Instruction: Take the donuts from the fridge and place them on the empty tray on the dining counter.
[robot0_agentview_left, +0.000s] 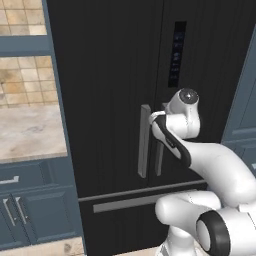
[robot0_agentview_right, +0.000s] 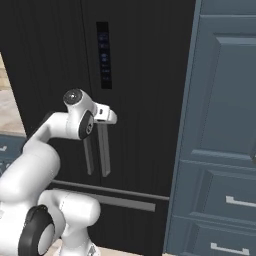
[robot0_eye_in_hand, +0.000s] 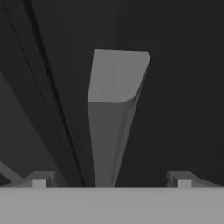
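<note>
The fridge (robot0_agentview_left: 115, 75) was shut, its black doors spanning the left base frame, so the donuts, presumably inside, were hidden. The claw (robot0_eye_in_hand: 111, 179) was spread wide, one fingertip (robot0_eye_in_hand: 40, 179) at the lower left of the hand frame and the other at the lower right, the right door's handle (robot0_eye_in_hand: 111, 113) rising centred between them — lined up, I'd judge, to close on it and pull. Nothing was pinched yet. Near the middle of the right base frame the hand sat level with the handle tops — a sensible height for leverage.
</note>
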